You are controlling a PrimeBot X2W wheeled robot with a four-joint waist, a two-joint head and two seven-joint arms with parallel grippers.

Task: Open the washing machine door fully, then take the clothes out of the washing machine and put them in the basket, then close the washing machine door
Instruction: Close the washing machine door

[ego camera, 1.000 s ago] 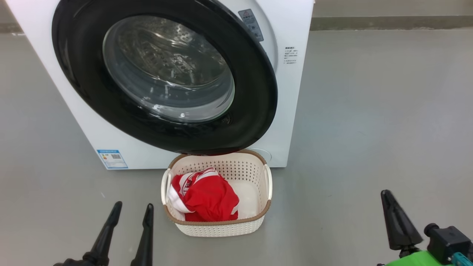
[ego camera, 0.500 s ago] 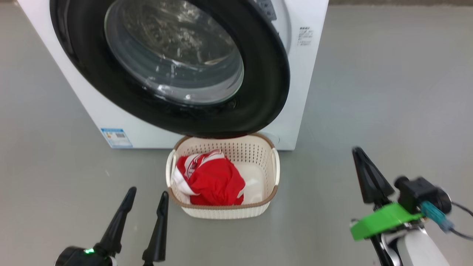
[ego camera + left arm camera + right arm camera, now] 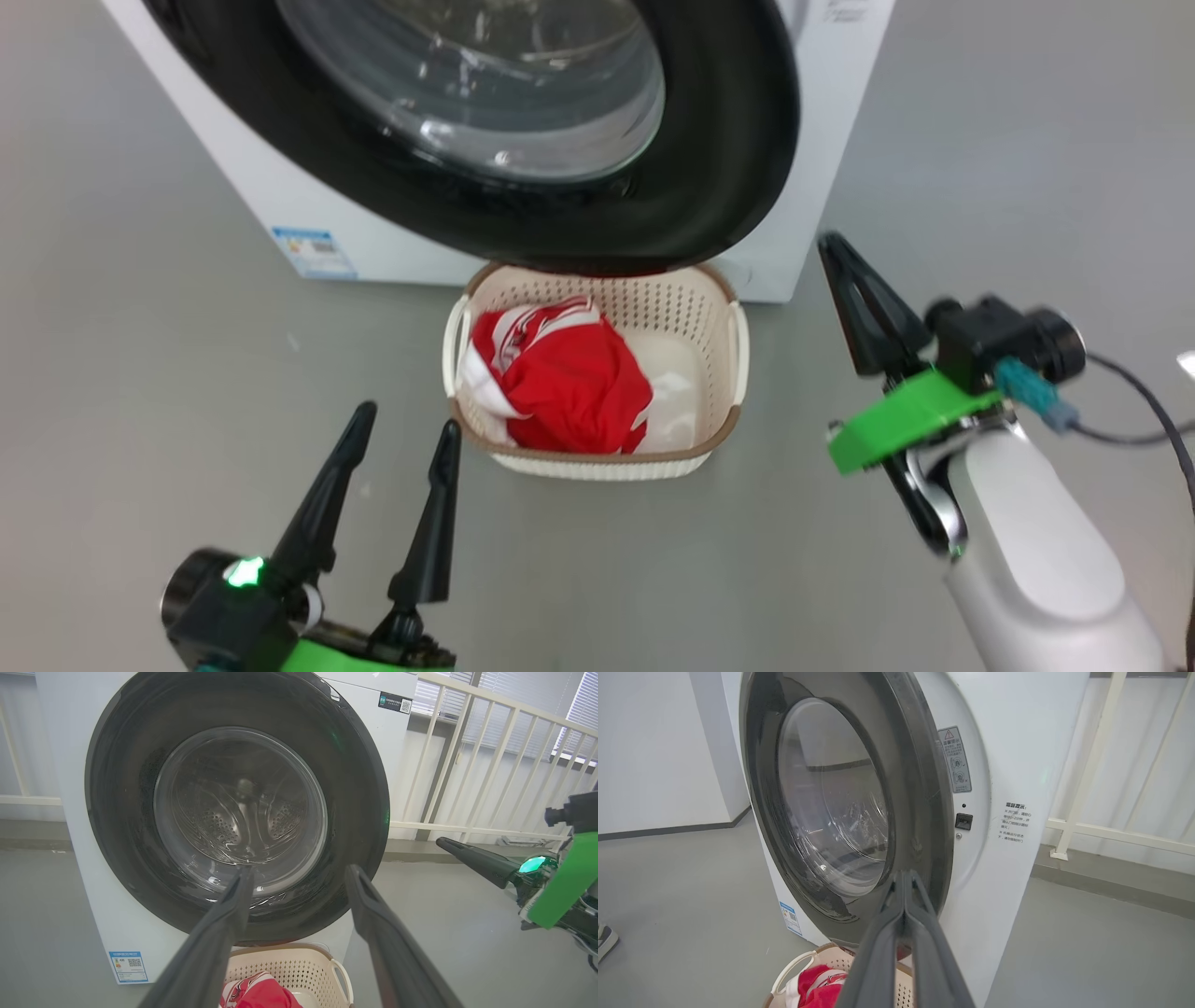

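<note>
Beside basket (image 3: 597,464), right gripper (image 3: 827,243) advanced, closed

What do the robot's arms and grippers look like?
The left gripper and right gripper each have two long black fingers tapering to points. The right wrist carries a bright green bracket, a black camera with a teal plug and dark cable, on a smooth white forearm. The left wrist is black with a small green light.

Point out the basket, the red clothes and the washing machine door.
basket (image 3: 597,469), head view, front wall
red clothes (image 3: 574,383), head view, red fabric
washing machine door (image 3: 738,140), head view, black rim
</note>
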